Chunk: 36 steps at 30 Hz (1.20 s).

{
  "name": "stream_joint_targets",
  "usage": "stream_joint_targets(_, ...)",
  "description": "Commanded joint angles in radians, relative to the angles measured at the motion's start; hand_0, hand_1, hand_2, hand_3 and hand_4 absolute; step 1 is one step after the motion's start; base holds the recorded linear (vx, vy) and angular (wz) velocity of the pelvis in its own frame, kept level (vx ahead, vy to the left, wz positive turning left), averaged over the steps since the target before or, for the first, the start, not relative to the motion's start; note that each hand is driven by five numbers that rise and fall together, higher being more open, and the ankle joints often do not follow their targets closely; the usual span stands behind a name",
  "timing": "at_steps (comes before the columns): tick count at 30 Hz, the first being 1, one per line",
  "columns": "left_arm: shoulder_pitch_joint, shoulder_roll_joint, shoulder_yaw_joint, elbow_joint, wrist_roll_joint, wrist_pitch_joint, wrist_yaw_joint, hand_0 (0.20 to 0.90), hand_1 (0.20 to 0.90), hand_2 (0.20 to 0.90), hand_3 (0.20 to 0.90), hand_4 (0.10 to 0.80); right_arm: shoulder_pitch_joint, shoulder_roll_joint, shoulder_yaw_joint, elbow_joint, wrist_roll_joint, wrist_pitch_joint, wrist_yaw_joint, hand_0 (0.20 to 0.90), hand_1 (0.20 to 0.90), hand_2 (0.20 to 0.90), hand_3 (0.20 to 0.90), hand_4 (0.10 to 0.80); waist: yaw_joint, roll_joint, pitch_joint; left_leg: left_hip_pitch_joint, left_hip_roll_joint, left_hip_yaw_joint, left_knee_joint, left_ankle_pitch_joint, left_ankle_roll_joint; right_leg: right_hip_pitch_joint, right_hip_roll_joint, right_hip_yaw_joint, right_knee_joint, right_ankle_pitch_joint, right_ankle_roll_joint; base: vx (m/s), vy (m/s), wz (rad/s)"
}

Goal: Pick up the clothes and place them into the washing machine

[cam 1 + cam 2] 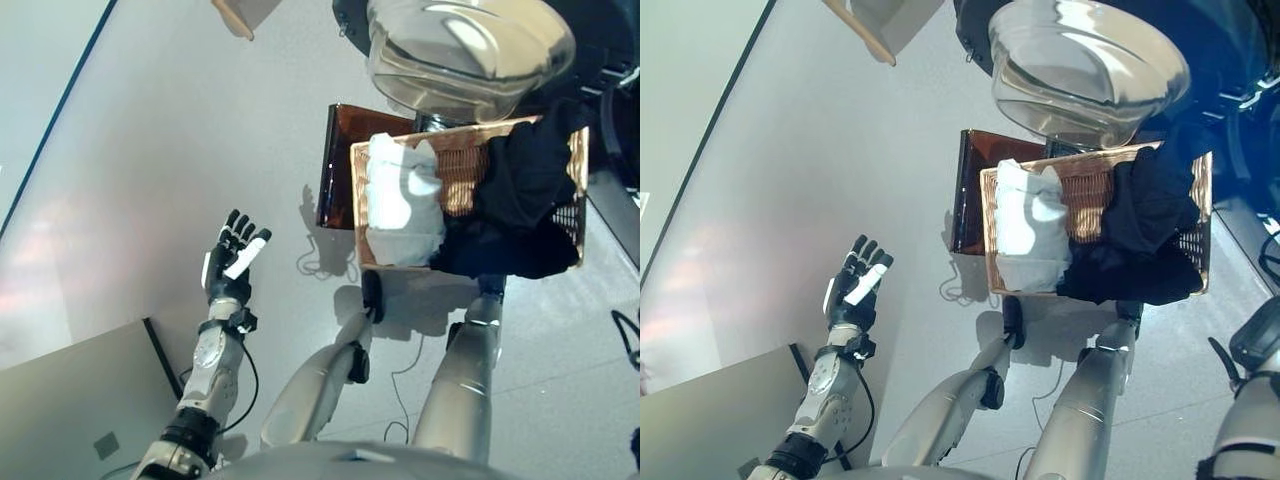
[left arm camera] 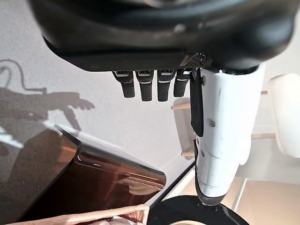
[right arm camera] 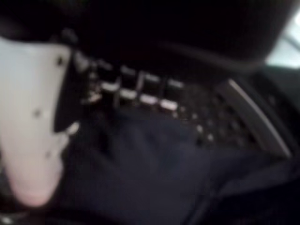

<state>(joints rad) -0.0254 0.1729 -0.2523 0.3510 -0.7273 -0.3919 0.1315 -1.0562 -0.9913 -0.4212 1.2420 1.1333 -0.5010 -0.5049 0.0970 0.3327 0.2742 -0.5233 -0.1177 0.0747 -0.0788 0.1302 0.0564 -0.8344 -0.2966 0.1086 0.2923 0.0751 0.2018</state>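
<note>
The wicker basket (image 1: pixel 465 165) rests on the dark brown box (image 1: pixel 345 160) beside the washing machine, whose round glass door (image 1: pixel 460 50) stands open above it. A white cloth (image 1: pixel 400 200) fills the basket's left part and dark clothes (image 1: pixel 520 200) its right part, hanging over the front rim. My left hand (image 1: pixel 235 260) is open and empty over the bare floor, well left of the basket. My right hand (image 3: pixel 33 140) shows its thumb straight and its fingers (image 3: pixel 136 93) partly curled over a dark cloth (image 3: pixel 154 173), with a holed drum wall (image 3: pixel 211 122) beyond.
A grey board (image 1: pixel 70 400) lies on the floor at the lower left. A wooden piece of furniture (image 1: pixel 235 15) stands at the top. My right forearm (image 1: pixel 1250 420) comes in at the lower right edge. The brown box also shows in the left wrist view (image 2: pixel 93 183).
</note>
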Motion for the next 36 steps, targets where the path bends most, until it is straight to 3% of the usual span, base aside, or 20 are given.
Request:
stream_joint_targets(1,0.027,0.043,0.065,-0.052,-0.013,-0.095,0.01,0.9,0.9,0.9,0.9,0.8,0.078,-0.027,0.109,-0.082,-0.095,-0.038,0.011,0.9,0.9,0.9,0.9,0.8,0.018,0.017,-0.055,0.025,0.046,-0.026,-0.008,-0.04,-0.166,0.068,0.02,-0.034,0.018,-0.026,-0.045,0.0,0.0,0.0)
stream_joint_targets(10,0.021,0.051,0.07,0.004,0.006,-0.091,0.004,0.9,0.9,0.9,0.9,0.8,0.172,0.149,0.198,0.032,-0.278,0.123,0.042,0.9,0.9,0.9,0.9,0.8,0.022,-0.02,-0.055,0.107,0.04,-0.026,-0.008,-0.048,-0.154,0.191,0.001,-0.058,-0.03,-0.006,-0.041,-0.021,0.03,-0.02)
stream_joint_targets(16,0.011,0.056,0.103,0.046,0.01,-0.091,0.006,0.9,0.9,0.9,0.9,0.8,0.235,0.248,0.226,0.038,-0.372,0.165,0.046,0.9,0.9,0.9,0.9,0.8,0.019,-0.046,-0.059,0.15,0.042,-0.027,-0.008,-0.049,-0.147,0.268,-0.003,-0.068,-0.083,0.024,-0.038,-0.004,0.015,-0.08)
stream_joint_targets(19,0.003,0.063,0.152,0.073,0.04,-0.096,0.018,0.9,0.9,0.9,0.9,0.8,0.322,0.346,0.295,0.001,-0.523,0.202,0.074,0.9,0.9,0.9,0.9,0.8,0.018,-0.082,-0.061,0.205,0.042,-0.023,-0.008,-0.06,-0.134,0.344,-0.017,-0.084,-0.123,0.041,-0.03,0.007,0.012,-0.1)
stream_joint_targets(22,0.004,0.066,0.166,0.08,0.043,-0.097,0.018,0.9,0.9,0.9,0.9,0.8,0.348,0.366,0.312,-0.019,-0.561,0.207,0.076,0.9,0.9,0.9,0.9,0.8,0.016,-0.092,-0.058,0.217,0.045,-0.024,-0.008,-0.063,-0.133,0.368,-0.016,-0.092,-0.141,0.043,-0.03,0.011,-0.019,-0.03)
stream_joint_targets(25,0.028,0.068,0.21,0.054,0.067,-0.098,0.013,0.9,0.9,0.9,0.9,0.8,0.447,0.435,0.362,-0.125,-0.679,0.209,0.088,0.9,0.9,0.9,0.9,0.8,0.007,-0.128,-0.059,0.234,0.056,-0.029,-0.008,-0.063,-0.131,0.407,-0.002,-0.106,-0.169,0.05,-0.034,0.015,-0.057,-0.03)
stream_joint_targets(33,0.067,0.055,0.302,0.055,0.093,-0.094,0.003,0.9,0.9,0.9,0.9,0.8,0.61,0.496,0.495,-0.308,-1.028,0.271,0.092,0.9,0.9,0.9,0.9,0.8,-0.004,-0.202,-0.071,0.272,0.091,-0.053,-0.008,-0.062,-0.135,0.477,0.029,-0.15,-0.203,0.046,-0.039,0.032,-0.074,0.07)
stream_joint_targets(36,0.068,0.058,0.309,0.032,0.1,-0.092,0.001,0.9,0.9,0.9,0.9,0.8,0.598,0.488,0.531,-0.268,-1.118,0.308,0.09,0.9,0.9,0.9,0.9,0.8,0.002,-0.214,-0.072,0.265,0.095,-0.067,-0.008,-0.057,-0.138,0.48,0.032,-0.165,-0.204,0.044,-0.041,-0.007,-0.054,0.19)
